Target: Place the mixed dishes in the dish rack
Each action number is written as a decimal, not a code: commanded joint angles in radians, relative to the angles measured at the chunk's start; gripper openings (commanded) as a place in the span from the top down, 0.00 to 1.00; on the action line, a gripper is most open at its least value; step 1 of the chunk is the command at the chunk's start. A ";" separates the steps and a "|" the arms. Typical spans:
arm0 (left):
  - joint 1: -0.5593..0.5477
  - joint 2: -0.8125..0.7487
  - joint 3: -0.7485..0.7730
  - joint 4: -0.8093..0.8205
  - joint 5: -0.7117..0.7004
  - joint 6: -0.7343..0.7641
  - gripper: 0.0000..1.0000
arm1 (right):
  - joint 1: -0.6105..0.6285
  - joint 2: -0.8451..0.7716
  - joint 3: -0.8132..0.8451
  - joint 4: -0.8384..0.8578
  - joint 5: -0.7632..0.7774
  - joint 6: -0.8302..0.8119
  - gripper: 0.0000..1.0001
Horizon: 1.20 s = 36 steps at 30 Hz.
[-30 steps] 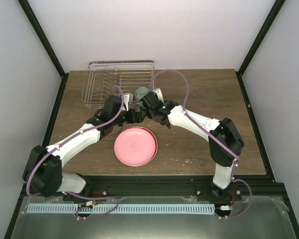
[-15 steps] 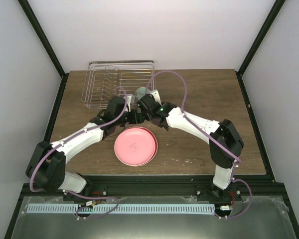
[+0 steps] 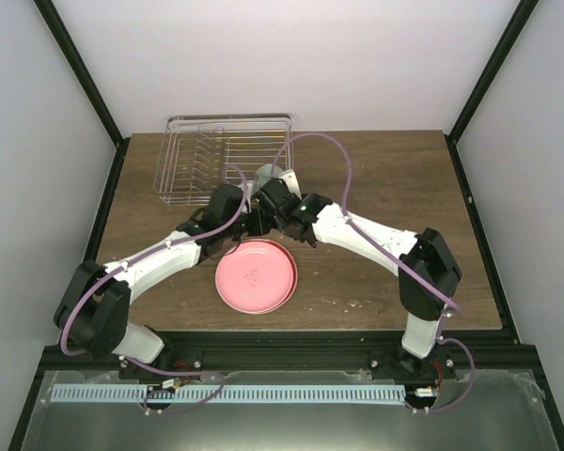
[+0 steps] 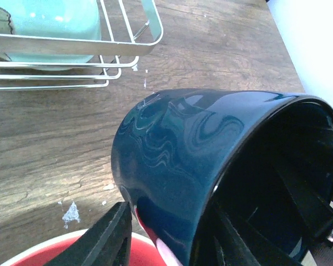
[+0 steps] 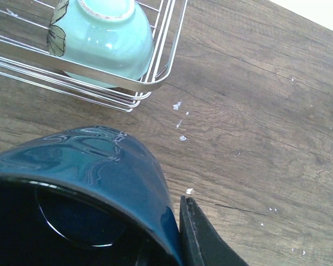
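Observation:
A dark blue cup [image 4: 200,155] hangs tilted on its side above the table, just in front of the dish rack [image 3: 230,119]. My right gripper [image 5: 166,233] is shut on the cup [image 5: 89,166] at its rim, one finger outside and one inside. My left gripper [image 4: 172,221] straddles the opposite wall. Its outer finger [image 4: 114,235] stands a small gap off the glaze, so it is open. A pale mint-green bowl [image 5: 100,33] lies in the rack's near right corner. The pink plate [image 3: 256,274] lies flat on the table below both grippers.
The wire rack [image 4: 72,47] sits at the back left of the wooden table, its near right corner close to the cup. Both arms arch in from the near edge and meet mid-table over the plate's far rim [image 4: 72,252].
My left gripper has moved down slightly at the cup's wall, and its jaws have narrowed a lot. The right gripper has kept its grip and shifted slightly left.

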 commanded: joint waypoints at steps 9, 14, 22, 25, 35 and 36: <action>-0.014 0.033 0.047 0.003 -0.047 0.005 0.81 | 0.024 0.022 0.131 -0.024 0.041 0.056 0.99; -0.019 0.038 0.062 -0.002 -0.059 -0.001 0.90 | 0.027 0.039 0.145 -0.026 0.035 0.059 0.98; -0.019 0.037 0.062 0.012 -0.072 -0.029 0.98 | 0.033 0.048 0.149 -0.030 0.029 0.065 0.97; -0.020 0.035 0.066 0.016 -0.073 -0.038 1.00 | 0.033 0.048 0.147 -0.026 0.009 0.066 0.94; -0.019 0.037 0.103 0.030 -0.083 -0.074 1.00 | 0.036 0.042 0.125 -0.024 -0.005 0.081 0.88; -0.018 0.039 0.105 0.032 -0.083 -0.075 1.00 | 0.036 0.041 0.123 -0.024 -0.005 0.081 0.87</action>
